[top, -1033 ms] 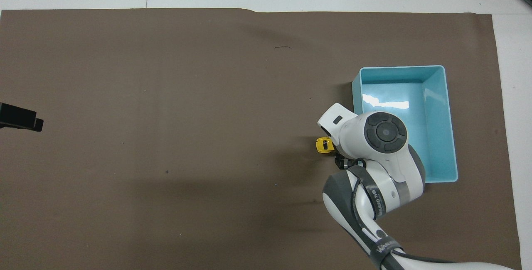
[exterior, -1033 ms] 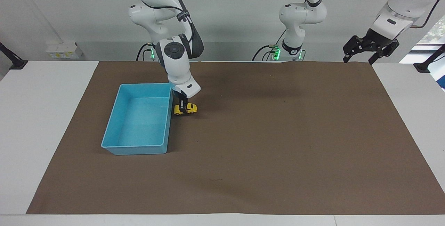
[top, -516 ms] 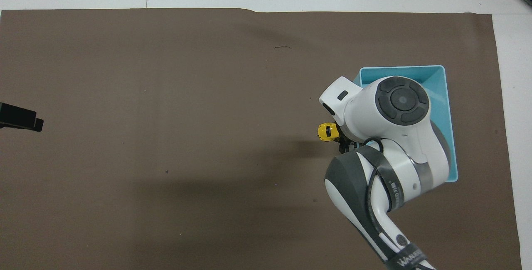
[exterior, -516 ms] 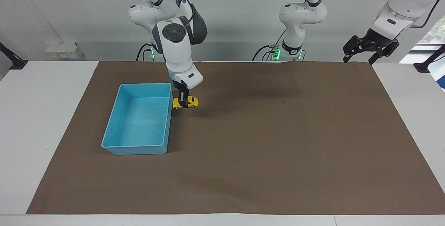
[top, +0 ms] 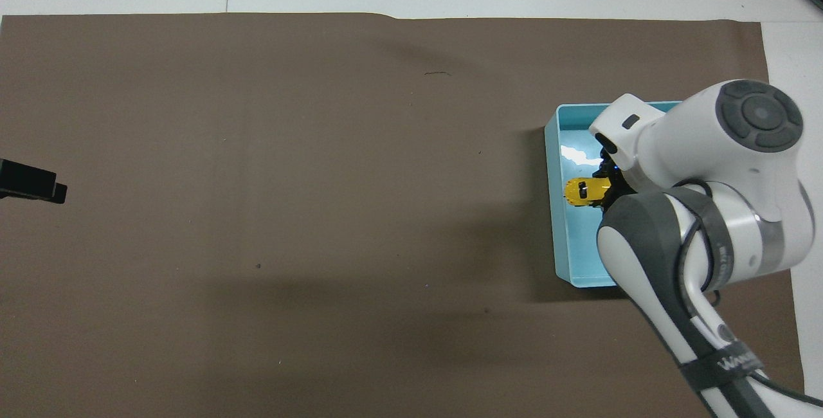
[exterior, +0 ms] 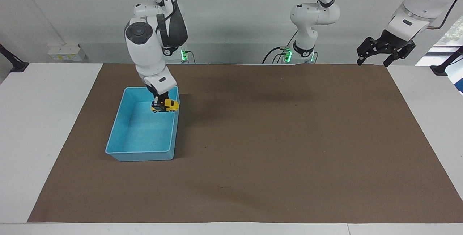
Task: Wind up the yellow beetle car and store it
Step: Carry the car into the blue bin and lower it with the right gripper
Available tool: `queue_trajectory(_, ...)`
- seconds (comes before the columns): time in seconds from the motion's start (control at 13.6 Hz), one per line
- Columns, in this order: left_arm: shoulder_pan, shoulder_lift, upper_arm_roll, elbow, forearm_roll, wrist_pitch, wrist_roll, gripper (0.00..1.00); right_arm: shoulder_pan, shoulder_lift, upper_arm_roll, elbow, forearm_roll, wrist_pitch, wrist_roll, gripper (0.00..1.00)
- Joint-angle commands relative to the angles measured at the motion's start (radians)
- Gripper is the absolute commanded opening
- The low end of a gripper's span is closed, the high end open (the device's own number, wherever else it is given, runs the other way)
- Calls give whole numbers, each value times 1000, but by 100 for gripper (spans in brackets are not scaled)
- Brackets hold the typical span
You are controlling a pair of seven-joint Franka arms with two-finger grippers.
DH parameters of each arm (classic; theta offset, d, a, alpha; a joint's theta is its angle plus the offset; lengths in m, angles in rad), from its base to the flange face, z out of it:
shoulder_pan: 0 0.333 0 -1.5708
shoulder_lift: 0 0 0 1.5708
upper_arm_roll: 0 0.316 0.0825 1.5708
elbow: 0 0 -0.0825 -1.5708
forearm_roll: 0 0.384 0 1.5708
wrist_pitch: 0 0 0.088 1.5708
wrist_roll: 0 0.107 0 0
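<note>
The yellow beetle car (exterior: 166, 106) is tiny, with dark windows and black wheels. My right gripper (exterior: 159, 103) is shut on it and holds it in the air over the blue bin (exterior: 139, 154), above the middle of the bin's length and close to the bin's wall on the table-middle side. In the overhead view the car (top: 582, 191) shows over the bin's floor, beside the right gripper (top: 604, 188), and the arm hides much of the bin (top: 551, 212). My left gripper (exterior: 373, 62) waits open and empty, raised over the left arm's end of the table.
A brown mat (exterior: 275, 148) covers most of the white table (exterior: 43, 126). The blue bin is the only container on it. The left gripper's tip (top: 32, 183) shows at the edge of the overhead view.
My right gripper has lifted the yellow car off the mat beside the bin and carried it over the bin's wall to above its inside. The left arm has not moved.
</note>
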Motion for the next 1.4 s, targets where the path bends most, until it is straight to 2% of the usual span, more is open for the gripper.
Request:
queue_trajectory(0.0, 14, -9, -8, 6, 2, -8, -6, 100, -57, -21, 9, -43, -9, 2, -62, 0)
queue_trajectory(0.44, 14, -9, -8, 6, 2, -8, -6, 100, -117, -70, 9, -184, -10, 133, -125, 0)
queue_trajectory(0.59, 14, -9, -8, 6, 2, -8, -6, 100, -135, -48, 9, -213, -10, 182, -140, 0)
queue_trajectory(0.74, 14, -9, -8, 6, 2, -8, -6, 100, -141, -41, 7, -279, -12, 292, -165, 0)
queue_trajectory(1.33, 14, -9, -8, 6, 1, -8, -6, 100, -140, 80, 9, -285, -12, 412, -162, 0)
